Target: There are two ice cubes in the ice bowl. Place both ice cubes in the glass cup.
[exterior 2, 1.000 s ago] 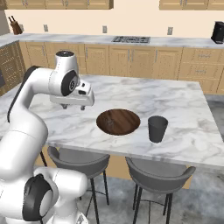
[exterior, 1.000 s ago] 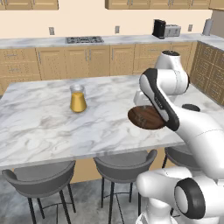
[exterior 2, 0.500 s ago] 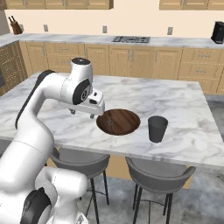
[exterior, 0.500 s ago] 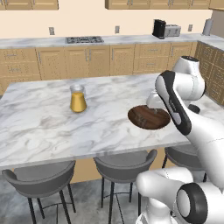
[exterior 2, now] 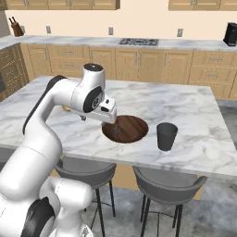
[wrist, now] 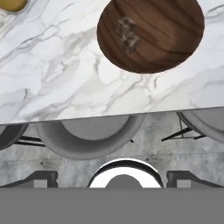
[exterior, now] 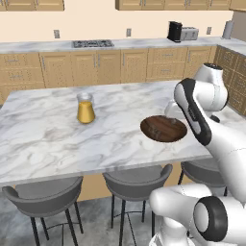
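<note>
Ice cubes, two clear blocks, are lying side by side in the ice bowl on the marble counter, and the glass cup is standing just to its right. The gripper is hanging short of the bowl, near the counter's front edge; I cannot tell how its jaws are standing. The cubes are probably hard, light and slippery, so gripping one across its flat sides seems best.

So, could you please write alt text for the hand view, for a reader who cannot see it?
A dark brown wooden ice bowl on a white marble counter holds two clear ice cubes side by side. Grey stools stand on the floor past the counter's edge.
</note>
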You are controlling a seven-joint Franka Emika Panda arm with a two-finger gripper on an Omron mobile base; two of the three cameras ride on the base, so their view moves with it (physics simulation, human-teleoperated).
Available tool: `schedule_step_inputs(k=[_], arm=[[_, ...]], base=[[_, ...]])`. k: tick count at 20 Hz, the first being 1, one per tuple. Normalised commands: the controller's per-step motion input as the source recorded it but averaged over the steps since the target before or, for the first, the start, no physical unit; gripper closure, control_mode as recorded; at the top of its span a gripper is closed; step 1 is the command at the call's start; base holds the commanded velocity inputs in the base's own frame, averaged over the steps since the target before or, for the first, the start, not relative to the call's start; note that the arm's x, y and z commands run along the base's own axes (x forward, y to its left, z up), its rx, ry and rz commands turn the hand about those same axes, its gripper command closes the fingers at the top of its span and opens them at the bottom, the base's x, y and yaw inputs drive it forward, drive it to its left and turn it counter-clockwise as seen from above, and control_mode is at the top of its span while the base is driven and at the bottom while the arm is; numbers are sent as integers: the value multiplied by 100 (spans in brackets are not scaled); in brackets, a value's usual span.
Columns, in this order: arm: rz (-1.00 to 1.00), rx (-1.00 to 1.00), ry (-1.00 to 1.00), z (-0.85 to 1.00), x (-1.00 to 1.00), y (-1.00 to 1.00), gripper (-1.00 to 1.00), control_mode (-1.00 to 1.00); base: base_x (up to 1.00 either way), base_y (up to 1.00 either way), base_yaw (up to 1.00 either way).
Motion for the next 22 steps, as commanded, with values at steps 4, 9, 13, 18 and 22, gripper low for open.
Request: schedule_step_inputs(k=[4,9,13,18,22], arm=[[-2,1,0,0,28,-26,-100,-100],[-3,0,0,-9,35,-24,-100,-100],[-10,0,0,-33,69,-3,-100,-100],[-10,0,0,-46,79,0,-100,-100],[-15,0,0,-35,29,0,-100,-100]], base=[[0,0,0],[0,0,0],[0,0,0],[0,0,0],[0,0,0]])
